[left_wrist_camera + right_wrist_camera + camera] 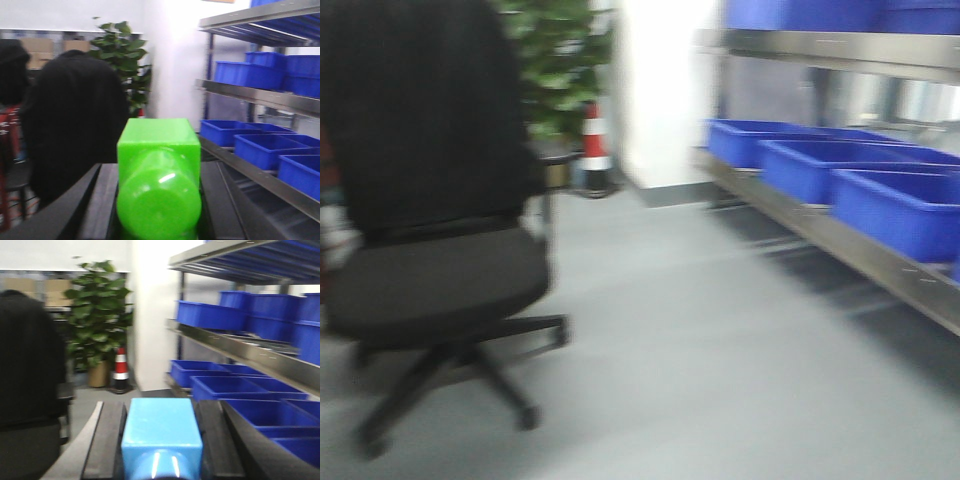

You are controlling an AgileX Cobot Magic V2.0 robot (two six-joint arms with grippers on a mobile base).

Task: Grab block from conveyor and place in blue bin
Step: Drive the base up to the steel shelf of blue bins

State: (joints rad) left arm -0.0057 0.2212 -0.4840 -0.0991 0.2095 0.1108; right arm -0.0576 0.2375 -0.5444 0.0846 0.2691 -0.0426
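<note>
Grey floor [720,350] fills the front-facing view, which is blurred throughout. Black office chair [430,270] stands at the left. Behind it are a leafy plant [555,70] and a red-and-white traffic cone [594,150], the cone just beside a white pillar [660,90]. Metal shelf rack [840,235] runs along the right side, carrying a row of blue bins [810,165] on its lower level, with more on the level above. Neither arm shows in this view.

Left wrist view: the left fingers [102,200] are two black bars, one on each side of a green block [157,150], and they pinch it between them. The block has a square body at the far end and a rounded stud facing the camera. It is held up in the air, well apart from the bins, which sit on three rack levels to the right. Chair and plant are behind it.

Right wrist view: the right fingers [110,440] likewise pinch a light blue block [161,427] of the same shape, square end away from the camera. It is held up off the floor, to the left of the rack and bins. Plant, cone and pillar stand in the background, with the dark chair at the left edge.
</note>
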